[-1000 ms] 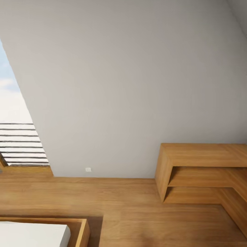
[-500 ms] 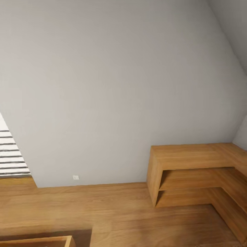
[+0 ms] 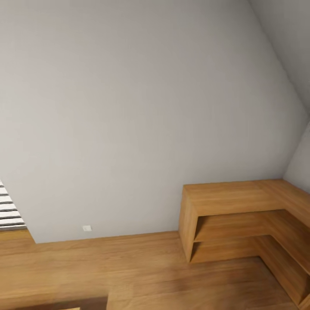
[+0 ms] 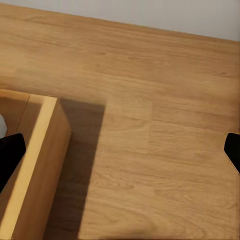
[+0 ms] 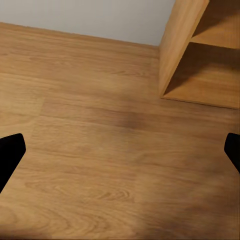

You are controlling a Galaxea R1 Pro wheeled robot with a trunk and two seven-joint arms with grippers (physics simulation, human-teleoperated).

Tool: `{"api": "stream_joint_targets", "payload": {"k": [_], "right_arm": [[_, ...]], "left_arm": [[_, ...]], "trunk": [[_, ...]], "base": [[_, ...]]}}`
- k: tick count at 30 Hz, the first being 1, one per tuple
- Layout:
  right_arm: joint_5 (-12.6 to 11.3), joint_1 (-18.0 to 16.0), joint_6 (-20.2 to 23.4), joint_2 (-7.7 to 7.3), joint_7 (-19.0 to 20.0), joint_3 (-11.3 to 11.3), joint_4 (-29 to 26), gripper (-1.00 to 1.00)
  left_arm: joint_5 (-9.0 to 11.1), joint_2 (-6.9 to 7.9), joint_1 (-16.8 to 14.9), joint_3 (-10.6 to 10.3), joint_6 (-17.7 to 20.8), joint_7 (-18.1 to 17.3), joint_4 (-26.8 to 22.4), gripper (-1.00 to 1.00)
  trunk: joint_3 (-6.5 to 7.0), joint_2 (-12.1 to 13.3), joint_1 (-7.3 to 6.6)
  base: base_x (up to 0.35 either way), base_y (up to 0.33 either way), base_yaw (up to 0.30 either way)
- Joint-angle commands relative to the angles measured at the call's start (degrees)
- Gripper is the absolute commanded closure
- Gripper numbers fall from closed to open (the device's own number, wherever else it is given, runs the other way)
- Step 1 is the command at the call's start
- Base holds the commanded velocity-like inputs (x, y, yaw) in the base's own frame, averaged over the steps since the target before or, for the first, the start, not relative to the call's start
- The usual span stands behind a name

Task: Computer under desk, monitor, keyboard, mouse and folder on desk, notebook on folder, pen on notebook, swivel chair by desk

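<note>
— What's on my head camera?
— I see the bedroom's sloped grey wall [image 3: 129, 107], plank floor [image 3: 129, 267] and a wooden corner shelf unit [image 3: 241, 215].
— And my grippers?
— The left gripper [image 4: 120, 150] hangs with jaws spread beside a wooden bed frame [image 4: 40, 165]; the right gripper [image 5: 120, 150], jaws spread, hangs over bare floor.

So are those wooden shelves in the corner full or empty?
Empty. Both open levels of the wooden shelves show only bare boards in the head view, and the near end looks bare too.
</note>
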Motion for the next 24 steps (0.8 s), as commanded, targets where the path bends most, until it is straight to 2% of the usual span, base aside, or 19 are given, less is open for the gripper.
{"api": "stream_joint_targets", "payload": {"k": [1, 8, 13, 24], "right_arm": [[0.1, 0.0, 0.0, 0.01, -0.6, 0.5, 0.0, -1.00], [0.1, 0.0, 0.0, 0.01, -0.6, 0.5, 0.0, -1.00], [0.1, 0.0, 0.0, 0.03, -0.6, 0.5, 0.0, -1.00], [0.1, 0.0, 0.0, 0.06, -0.6, 0.5, 0.0, -1.00]], "left_arm": [[0.1, 0.04, 0.0, -0.5, -0.2, 0.5, 0.0, -1.00], [0.1, 0.04, 0.0, -0.5, -0.2, 0.5, 0.0, -1.00], [0.1, 0.04, 0.0, -0.5, -0.2, 0.5, 0.0, -1.00], [0.1, 0.04, 0.0, -0.5, -0.2, 0.5, 0.0, -1.00]], "trunk": [[-0.08, -0.1, 0.05], [-0.08, -0.1, 0.05], [-0.08, -0.1, 0.05], [-0.08, -0.1, 0.05]], "base": [[0.226, -0.164, -0.004], [0.228, -0.172, -0.004], [0.083, -0.063, -0.075], [0.011, -0.008, -0.202]]}}
